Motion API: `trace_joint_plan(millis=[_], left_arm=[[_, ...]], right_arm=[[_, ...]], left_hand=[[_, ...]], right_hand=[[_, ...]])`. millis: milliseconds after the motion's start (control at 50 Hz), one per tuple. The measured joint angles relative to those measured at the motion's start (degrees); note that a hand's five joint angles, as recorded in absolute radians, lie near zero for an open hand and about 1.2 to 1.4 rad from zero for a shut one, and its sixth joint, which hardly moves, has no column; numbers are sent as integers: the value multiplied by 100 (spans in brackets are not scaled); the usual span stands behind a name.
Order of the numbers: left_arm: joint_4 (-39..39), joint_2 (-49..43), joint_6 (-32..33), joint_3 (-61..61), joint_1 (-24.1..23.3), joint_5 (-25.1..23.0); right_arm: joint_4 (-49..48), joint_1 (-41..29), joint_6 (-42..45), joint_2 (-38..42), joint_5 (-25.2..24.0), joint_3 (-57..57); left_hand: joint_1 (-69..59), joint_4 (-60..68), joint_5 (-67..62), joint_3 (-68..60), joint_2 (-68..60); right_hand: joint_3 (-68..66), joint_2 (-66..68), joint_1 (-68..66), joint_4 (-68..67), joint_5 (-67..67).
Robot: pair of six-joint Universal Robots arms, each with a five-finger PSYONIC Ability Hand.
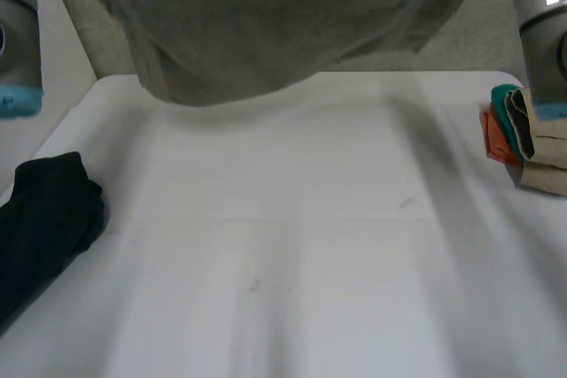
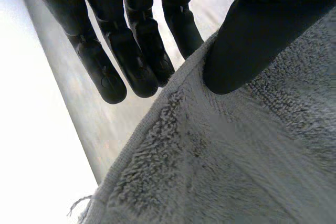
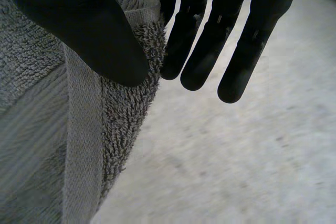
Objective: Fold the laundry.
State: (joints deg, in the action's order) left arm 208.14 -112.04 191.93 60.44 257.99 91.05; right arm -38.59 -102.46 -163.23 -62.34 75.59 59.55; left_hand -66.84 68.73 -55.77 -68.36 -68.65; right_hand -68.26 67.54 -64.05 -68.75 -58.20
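Grey towel (image 1: 283,24) in left hand (image 2: 257,35) and right hand (image 3: 89,30)

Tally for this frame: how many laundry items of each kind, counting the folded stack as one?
Grey towel, held up: 1
Black garment, bunched on the table: 1
Folded stack (orange, teal, beige layers): 1
Total: 3

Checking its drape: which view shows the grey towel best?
Head view: the grey towel hangs spread above the table. The wrist views show edges pinched in the left hand and right hand.
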Motion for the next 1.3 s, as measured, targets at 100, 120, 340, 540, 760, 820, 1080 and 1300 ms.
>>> trace_joint_plan(millis=[100,120,340,540,760,820,1080,1300], left_arm=[[-448,312,17,1374,64,-75],[-484,358,22,1612,68,-90],[66,650,316,4490,-258,-597],[543,640,587,5024,-352,-649],[486,702,509,4952,-236,-604],[480,715,502,4941,-230,-604],[394,724,415,4892,-120,-565],[-437,718,546,4895,-137,-562]], right_arm=[[722,293,177,17,-909,523],[827,339,237,26,-1052,610],[2249,886,3197,460,-2625,2117],[3583,1040,3816,847,-2349,2255],[3946,1103,1761,637,-1511,2225],[4078,1104,1428,615,-1398,2244],[3889,812,434,932,-1142,2183],[3401,460,825,988,-491,2140]], left_hand=[[0,0,0,0,-1],[0,0,0,0,-1],[0,1,0,0,-2],[0,2,0,0,-2],[0,2,0,0,-2],[0,2,0,0,-2],[0,2,0,0,-2],[0,6,0,0,-2]], right_hand=[[0,0,0,0,-1],[0,0,0,0,-1],[1,0,0,11,-1],[2742,-2689,2332,2813,2837],[4276,-4215,3848,4384,4435],[4371,-4274,3962,4498,4550],[3805,-3746,3356,3806,3767],[86,-8,-71,34,119]])
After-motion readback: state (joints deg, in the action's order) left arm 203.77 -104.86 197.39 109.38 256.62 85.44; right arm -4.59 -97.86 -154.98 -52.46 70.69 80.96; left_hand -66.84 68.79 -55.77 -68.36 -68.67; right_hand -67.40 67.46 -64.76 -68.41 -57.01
